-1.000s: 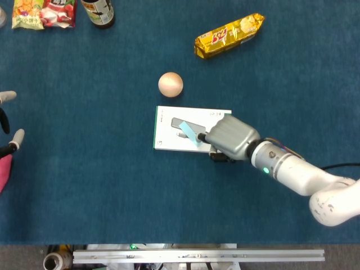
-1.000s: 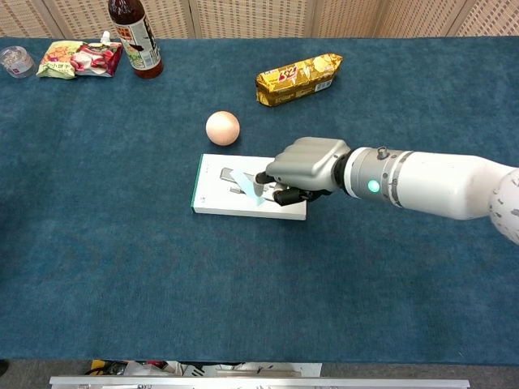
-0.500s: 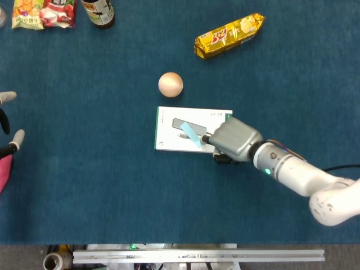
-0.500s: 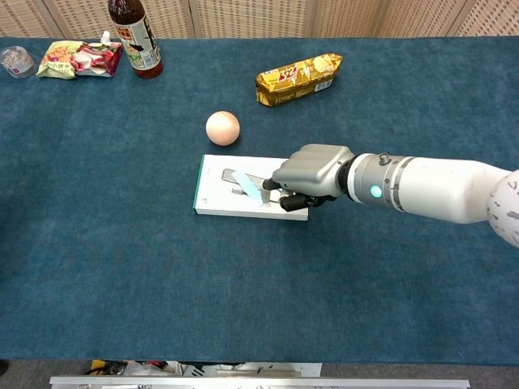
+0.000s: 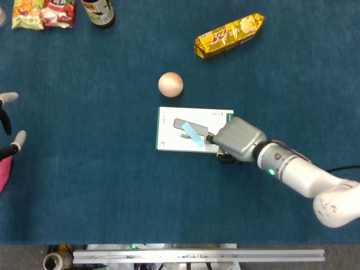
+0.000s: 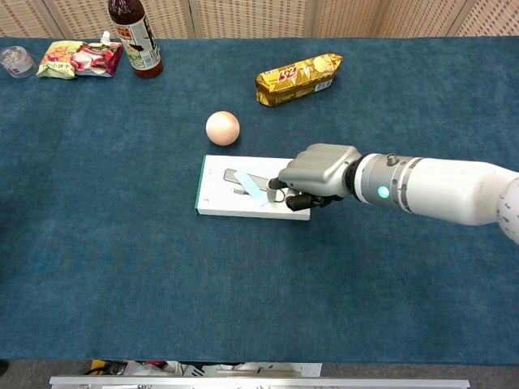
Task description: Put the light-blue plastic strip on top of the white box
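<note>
Light-blue plastic strip (image 5: pixel 193 135) — lies flat on the flat white cardboard box (image 5: pixel 169 142), near its middle. Right hand (image 5: pixel 237 139) at the box's right edge, fingers curled under; whether they pinch the strip, cannot tell. Left hand (image 5: pixel 8 126) — fingers spread, far aside. Risk: a withdrawing finger could drag the strip off.

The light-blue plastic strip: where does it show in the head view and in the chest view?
Head view: the light-blue plastic strip lies on the white box, just left of the right hand.
Chest view: the strip lies on the same box, left of the right hand.
Shared landmark: the peach-coloured ball just beyond the box.
</note>
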Tool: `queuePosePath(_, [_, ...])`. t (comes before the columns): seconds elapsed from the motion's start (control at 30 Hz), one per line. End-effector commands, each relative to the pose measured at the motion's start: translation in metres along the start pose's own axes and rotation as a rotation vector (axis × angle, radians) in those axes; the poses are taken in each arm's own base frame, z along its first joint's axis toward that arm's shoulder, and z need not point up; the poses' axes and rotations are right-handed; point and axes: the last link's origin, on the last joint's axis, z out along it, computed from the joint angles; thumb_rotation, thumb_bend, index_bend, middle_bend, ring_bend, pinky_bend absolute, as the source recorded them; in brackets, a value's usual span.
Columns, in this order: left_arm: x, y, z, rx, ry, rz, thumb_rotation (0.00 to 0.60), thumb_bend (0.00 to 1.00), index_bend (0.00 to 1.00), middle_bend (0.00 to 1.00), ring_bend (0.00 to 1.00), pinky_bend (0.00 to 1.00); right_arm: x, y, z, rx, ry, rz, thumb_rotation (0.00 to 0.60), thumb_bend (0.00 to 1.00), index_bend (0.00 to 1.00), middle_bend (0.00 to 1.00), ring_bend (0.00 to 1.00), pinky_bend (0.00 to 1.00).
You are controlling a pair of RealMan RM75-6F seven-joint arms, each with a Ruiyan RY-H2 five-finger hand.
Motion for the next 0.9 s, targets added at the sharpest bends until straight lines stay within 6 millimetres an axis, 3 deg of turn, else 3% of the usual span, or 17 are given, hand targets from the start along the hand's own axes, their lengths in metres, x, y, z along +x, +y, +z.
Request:
queuePosePath(0.03, [0.0008, -0.0004, 0.0001, 0.002, 0.003, -0.002, 0.6, 0.24, 0.26, 0.67, 0.7, 0.82, 0.0025, -0.0025, -0.0017, 0.01, 0.011, 0.003, 0.0, 1.0, 0.25, 1.0, 1.0, 1.0])
queuePosePath(0.9, [-0.0004, -0.0042, 0.0004, 0.012, -0.005, -0.003, 0.6, 0.24, 0.26, 0.67, 0.7, 0.82, -0.001, -0.0095, 0.0038, 0.027, -0.007, -0.019, 0.0, 1.0, 0.25, 1.0, 1.0, 1.0])
